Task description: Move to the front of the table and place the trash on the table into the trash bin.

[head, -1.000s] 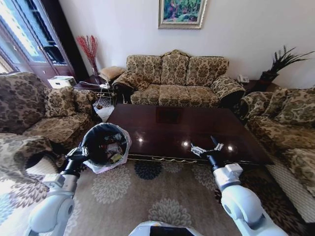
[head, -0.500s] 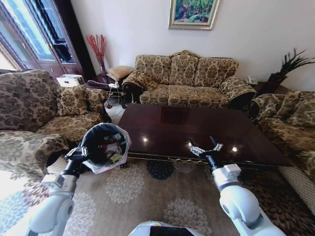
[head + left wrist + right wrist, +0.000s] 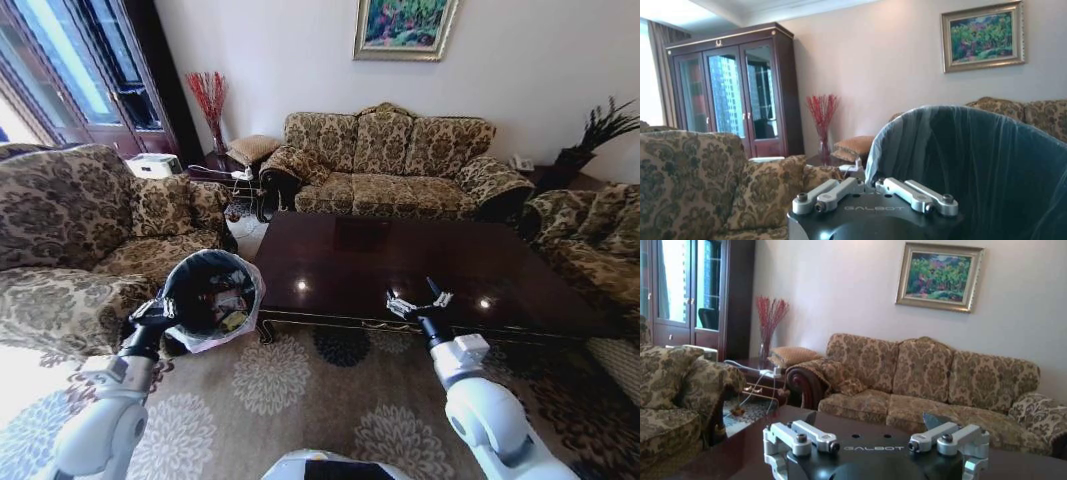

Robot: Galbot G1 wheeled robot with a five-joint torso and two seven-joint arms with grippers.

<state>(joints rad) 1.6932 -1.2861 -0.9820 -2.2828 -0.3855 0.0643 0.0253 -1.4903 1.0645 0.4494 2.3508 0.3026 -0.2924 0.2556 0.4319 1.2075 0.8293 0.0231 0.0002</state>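
Note:
The trash bin (image 3: 212, 297), black with a whitish bag over its rim, hangs in the air left of the table (image 3: 400, 255). My left gripper (image 3: 160, 312) is shut on the bin's near rim. In the left wrist view the fingers (image 3: 840, 190) meet at the bagged wall of the bin (image 3: 960, 155). Trash (image 3: 226, 306) lies inside the bin: wrappers and paper bits. My right gripper (image 3: 418, 300) hovers open over the table's front edge, with nothing between its fingers (image 3: 795, 434). The glossy dark table top (image 3: 727, 452) lies just below it.
A patterned three-seat sofa (image 3: 400, 165) stands behind the table. An armchair (image 3: 80, 240) is at the left and another sofa (image 3: 600, 245) at the right. A floral rug (image 3: 300, 390) covers the floor in front. A side table with a red-twig vase (image 3: 210, 105) stands in the back left corner.
The whole picture has shifted right, so the camera has moved. Both arms keep their place in it: the left still holds the bin, the right stays open.

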